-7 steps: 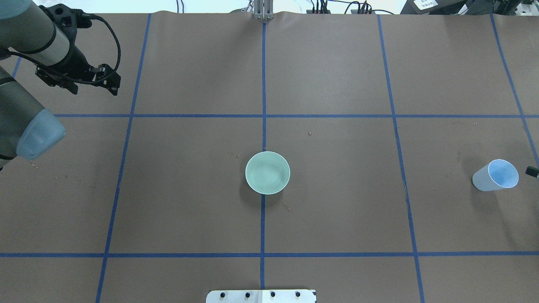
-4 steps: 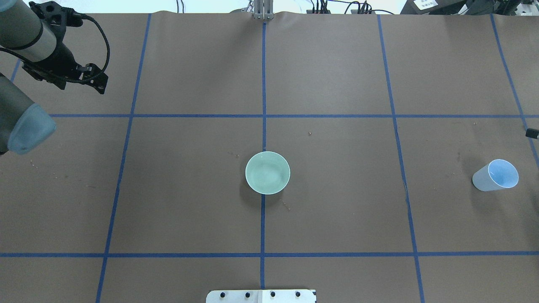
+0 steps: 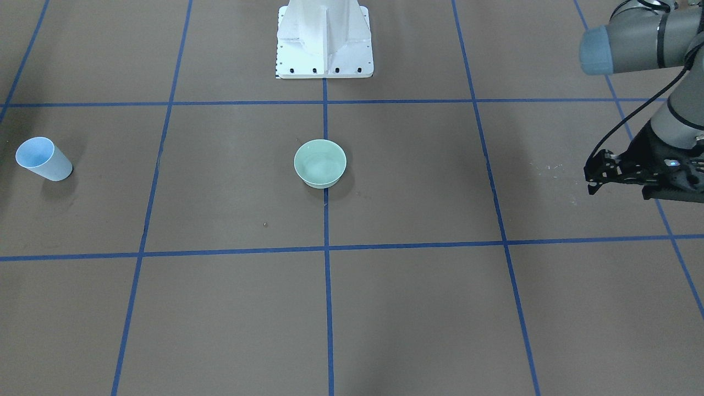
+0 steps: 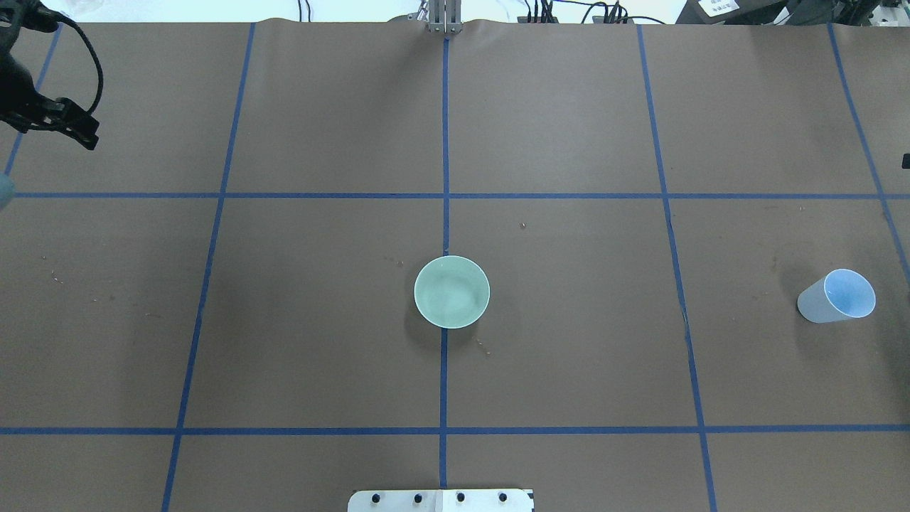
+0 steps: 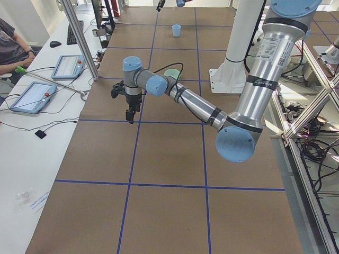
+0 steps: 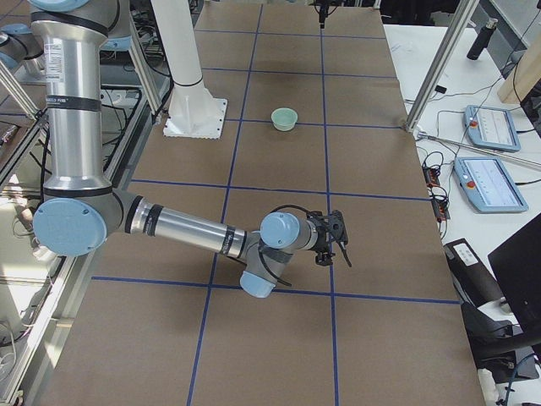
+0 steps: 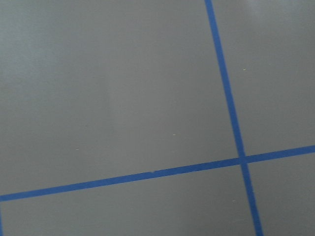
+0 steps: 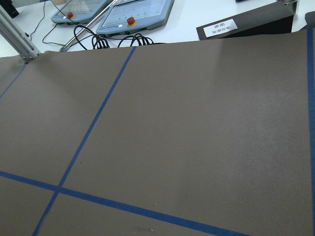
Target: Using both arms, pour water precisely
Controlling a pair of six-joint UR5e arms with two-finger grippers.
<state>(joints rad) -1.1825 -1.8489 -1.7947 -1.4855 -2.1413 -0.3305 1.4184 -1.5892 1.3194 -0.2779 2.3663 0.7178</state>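
A pale green bowl (image 4: 451, 291) (image 3: 320, 163) sits at the table's middle on a blue tape line. Faint whitish glints inside it may be the water; I cannot tell for sure. A light blue cup (image 4: 839, 297) (image 3: 43, 159) stands alone far out on the robot's right side. My left gripper (image 4: 87, 137) (image 3: 589, 179) hangs at the far left edge, open and empty, well away from the bowl. Only a black sliver of my right gripper (image 4: 906, 161) shows in the overhead view. In the exterior right view the right gripper (image 6: 336, 256) hovers over bare table; I cannot tell its state.
The white pedestal base (image 3: 324, 44) stands at the robot's side of the table. Beyond the far edge lie control tablets (image 6: 486, 182), cables and an aluminium post (image 6: 439, 68). A seated person (image 5: 13, 45) is at a side desk. Blue tape lines grid the brown table.
My left arm has drawn back toward the far left corner, almost out of the overhead view. The right gripper's tip has moved up along the right edge. Bowl and cup have stayed put.
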